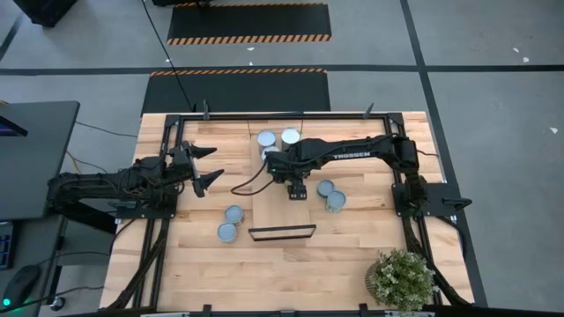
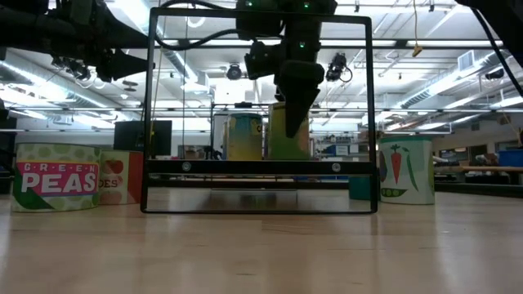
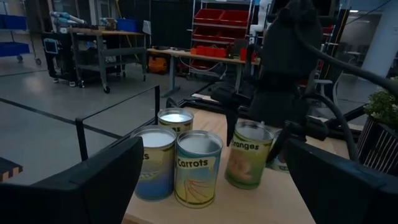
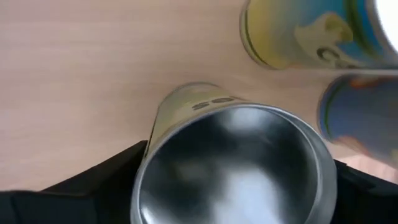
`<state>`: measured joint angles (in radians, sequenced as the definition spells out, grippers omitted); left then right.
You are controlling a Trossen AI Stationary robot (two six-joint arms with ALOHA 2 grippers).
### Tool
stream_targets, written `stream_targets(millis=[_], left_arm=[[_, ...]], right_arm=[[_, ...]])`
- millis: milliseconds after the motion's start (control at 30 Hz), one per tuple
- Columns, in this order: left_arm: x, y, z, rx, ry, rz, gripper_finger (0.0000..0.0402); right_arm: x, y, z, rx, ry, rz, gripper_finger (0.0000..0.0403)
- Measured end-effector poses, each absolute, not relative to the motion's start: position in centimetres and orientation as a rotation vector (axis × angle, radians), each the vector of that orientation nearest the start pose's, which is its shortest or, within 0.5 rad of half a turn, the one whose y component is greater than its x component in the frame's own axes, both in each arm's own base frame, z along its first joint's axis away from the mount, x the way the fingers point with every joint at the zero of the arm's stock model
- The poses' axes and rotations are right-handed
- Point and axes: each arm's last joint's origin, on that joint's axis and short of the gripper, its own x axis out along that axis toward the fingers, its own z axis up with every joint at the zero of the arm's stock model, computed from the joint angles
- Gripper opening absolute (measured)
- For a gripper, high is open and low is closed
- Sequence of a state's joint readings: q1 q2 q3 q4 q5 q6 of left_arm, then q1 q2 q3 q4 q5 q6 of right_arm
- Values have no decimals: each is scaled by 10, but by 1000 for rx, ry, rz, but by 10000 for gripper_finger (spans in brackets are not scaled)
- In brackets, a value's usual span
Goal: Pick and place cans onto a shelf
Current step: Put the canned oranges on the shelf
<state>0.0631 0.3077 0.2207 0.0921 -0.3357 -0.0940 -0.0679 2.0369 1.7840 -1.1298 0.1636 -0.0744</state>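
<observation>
My right gripper [image 1: 299, 190] opening around an oranges can [image 4: 230, 162] over the shelf [image 1: 282, 211], two cans [image 1: 331, 195] just beside it, left gripper [image 1: 210, 165] spread open, waiting well apart.

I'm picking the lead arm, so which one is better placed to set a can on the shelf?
Right. The right gripper is over the shelf, its fingers around a can. The left gripper hangs open off to the side, holding nothing.

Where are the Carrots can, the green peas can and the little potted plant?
Carrots can [image 3: 198, 168], left wrist view, on its label.
Green peas can [image 2: 55, 178], low view, on its pink label.
Potted plant [image 1: 401, 277], high view, on its leaves.
</observation>
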Motion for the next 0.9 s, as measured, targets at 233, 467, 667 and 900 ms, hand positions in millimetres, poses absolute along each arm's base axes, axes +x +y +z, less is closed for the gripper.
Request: stream_targets(millis=[233,467,667,900], left_arm=[[112,17,222,-92,-21,398,393],[112,17,222,-92,-21,398,393],[112,17,222,-92,-21,398,393],[112,17,222,-92,-15,399,393]], right_arm=[[407,-33,242,-145,1395,-161,390],[400,-31,254,-169,1448,-230,392],[399,-34,265,-244,1432,-380,391],[398,-36,266,-275,1433,-447,391]])
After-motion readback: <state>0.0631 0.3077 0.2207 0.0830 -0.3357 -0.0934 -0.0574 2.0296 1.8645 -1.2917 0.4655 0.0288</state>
